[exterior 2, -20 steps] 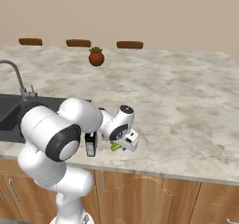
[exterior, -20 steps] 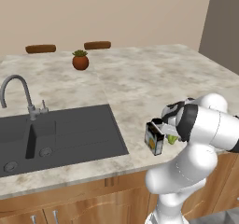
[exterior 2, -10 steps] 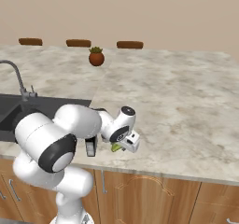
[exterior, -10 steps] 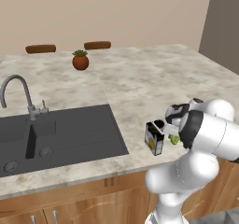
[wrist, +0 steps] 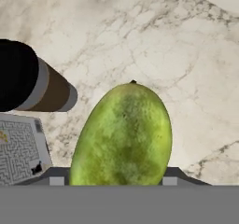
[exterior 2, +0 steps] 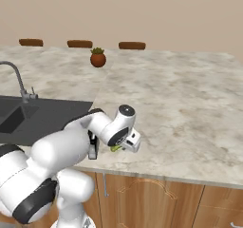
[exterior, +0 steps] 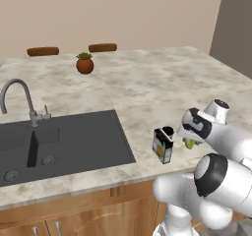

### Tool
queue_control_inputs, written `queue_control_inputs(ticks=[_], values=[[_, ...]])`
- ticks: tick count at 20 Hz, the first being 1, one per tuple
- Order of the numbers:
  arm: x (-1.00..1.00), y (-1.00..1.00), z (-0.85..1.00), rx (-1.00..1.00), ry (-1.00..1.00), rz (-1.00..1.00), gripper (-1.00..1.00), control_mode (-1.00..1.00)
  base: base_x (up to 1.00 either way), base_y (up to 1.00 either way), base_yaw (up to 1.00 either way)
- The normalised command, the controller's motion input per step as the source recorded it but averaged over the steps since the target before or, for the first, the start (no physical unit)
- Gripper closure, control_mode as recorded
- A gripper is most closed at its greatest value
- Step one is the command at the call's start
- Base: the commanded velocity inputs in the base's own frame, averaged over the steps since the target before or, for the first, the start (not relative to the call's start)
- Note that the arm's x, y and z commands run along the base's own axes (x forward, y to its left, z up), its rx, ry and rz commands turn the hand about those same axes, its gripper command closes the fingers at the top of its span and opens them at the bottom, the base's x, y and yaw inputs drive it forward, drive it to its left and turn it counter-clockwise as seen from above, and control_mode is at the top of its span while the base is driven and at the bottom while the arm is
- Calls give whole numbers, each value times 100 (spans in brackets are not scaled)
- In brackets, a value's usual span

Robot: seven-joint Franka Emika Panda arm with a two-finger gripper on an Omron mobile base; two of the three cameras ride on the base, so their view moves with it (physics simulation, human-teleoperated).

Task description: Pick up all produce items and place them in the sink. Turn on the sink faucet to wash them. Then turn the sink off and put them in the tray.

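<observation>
Gripper (wrist: 112, 181) jaws flank the green fruit (wrist: 123, 136) at the counter (exterior: 147, 87); grip unclear, sink (exterior: 59, 141) holds nothing

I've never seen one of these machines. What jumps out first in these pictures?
The big white robot arm bends low over the counter's front edge, its tool down at a yellow-green fruit that looms large in the hand view. A small dark box stands beside it. To the left lies the dark-grey sink with its gooseneck faucet.
</observation>
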Motion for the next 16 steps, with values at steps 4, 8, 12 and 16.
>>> queue_control_inputs(ticks=[4, 8, 12, 16], values=[[-15, 0, 61, 0, 0, 0, 100, -100, 0, 0, 0], [-29, 0, 57, 0, -3, 0, 100, -100, 0, 0, 0], [-17, 0, 16, 0, -2, 0, 100, -100, 0, 0, 0], [-6, 0, 0, 0, 0, 0, 100, -100, 0, 0, 0]])
